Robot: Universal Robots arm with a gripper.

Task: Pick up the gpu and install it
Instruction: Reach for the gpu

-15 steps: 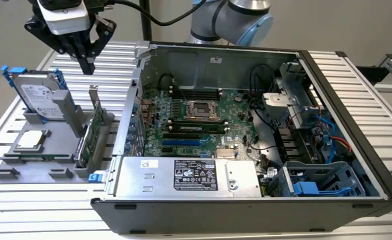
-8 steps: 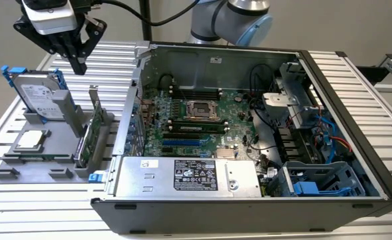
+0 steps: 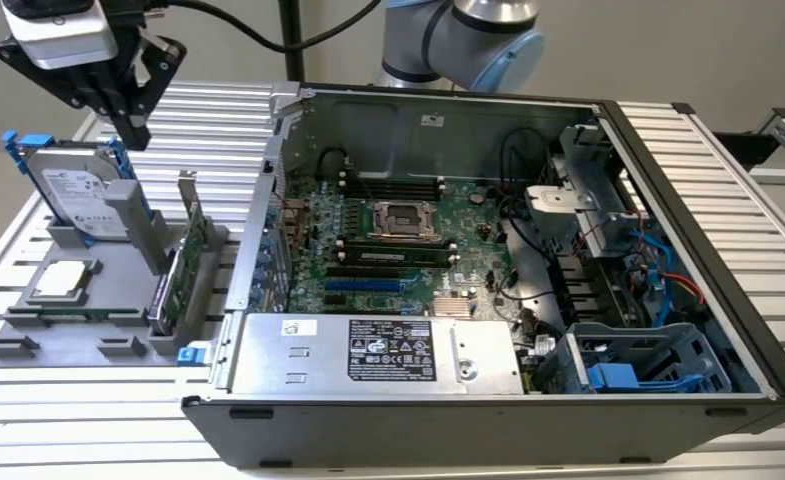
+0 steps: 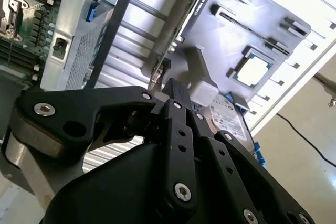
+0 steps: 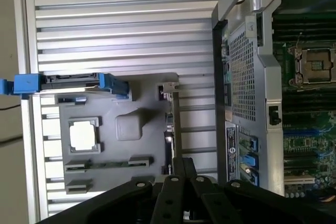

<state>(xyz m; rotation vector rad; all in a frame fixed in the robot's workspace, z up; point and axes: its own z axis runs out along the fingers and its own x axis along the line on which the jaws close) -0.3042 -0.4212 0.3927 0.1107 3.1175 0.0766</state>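
While the gpu (image 3: 185, 262) stands on its long edge in a slot of the grey rack (image 3: 99, 325), its upper edge is left free, presumably so that fingers can close on it from above; the gripper (image 3: 135, 132) hangs over the rack, apart from the card, its fingers drawn close together with nothing between them. In the same rack a hard drive (image 3: 79, 195) with blue rails also stands upright, and a square processor chip (image 3: 63, 281) lies flat; rack and case share a slatted table (image 3: 45, 420). The computer case (image 3: 499, 430) lies on its side just beside the rack with its cover off, so that the motherboard (image 3: 392, 235) faces upward; this probably lets a card be pressed straight down into it. The gpu reads as a thin flat board; in the exterior view a green circuit face shows, with a silver bracket rising at the end farther from that camera; in the first wrist view it appears edge-on, a narrow strip between rack and case.
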